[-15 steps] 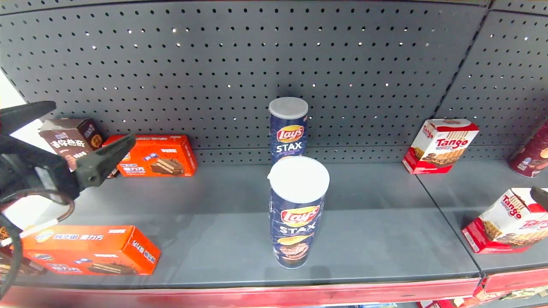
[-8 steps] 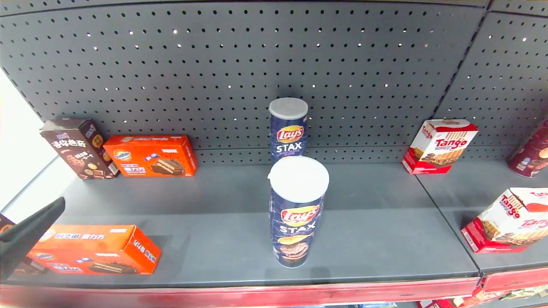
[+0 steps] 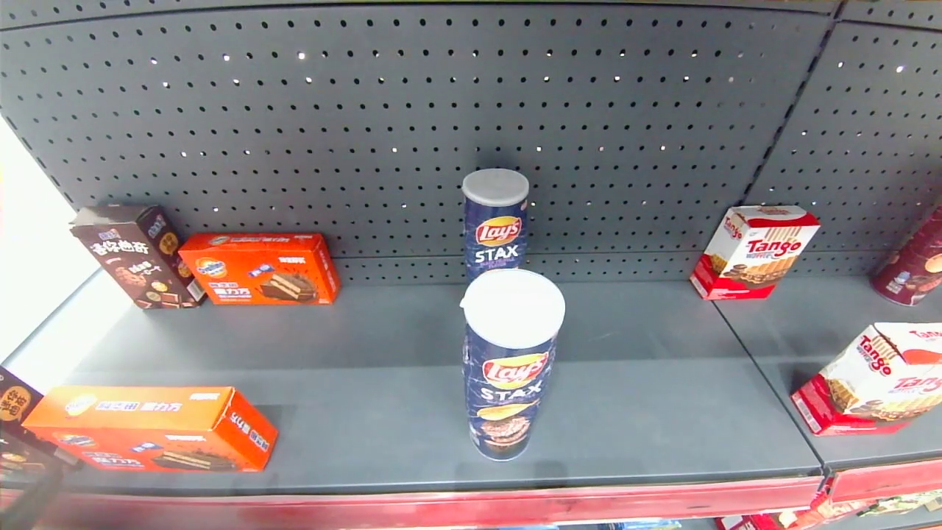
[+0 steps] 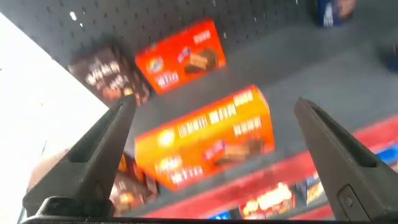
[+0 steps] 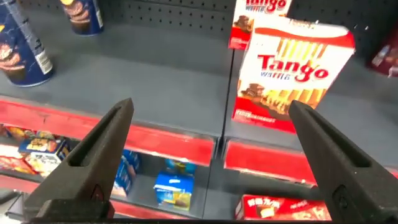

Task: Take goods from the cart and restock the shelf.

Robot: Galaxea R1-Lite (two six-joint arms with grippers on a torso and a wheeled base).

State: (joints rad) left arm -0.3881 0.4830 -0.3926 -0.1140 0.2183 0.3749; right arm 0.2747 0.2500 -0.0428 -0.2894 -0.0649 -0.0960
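Seems between placements. Holding nothing: fingers spread wide on left gripper (image 4: 214, 102), facing orange box (image 4: 205, 140) at shelf (image 3: 368, 383) front, and right gripper (image 5: 211, 104), facing wafer box (image 5: 292, 71). Next, likely: back to cart for more.

Grey pegboard (image 3: 353, 110); pale blur (image 3: 26, 243) leftward, perhaps wall

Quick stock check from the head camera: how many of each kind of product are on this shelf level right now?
Blue chip cans: 2
Orange boxes: 2
Brown boxes: 2 (front one cut off at the view's edge)
Red-and-white wafer boxes: 2
Dark red can: 1
Total: 9
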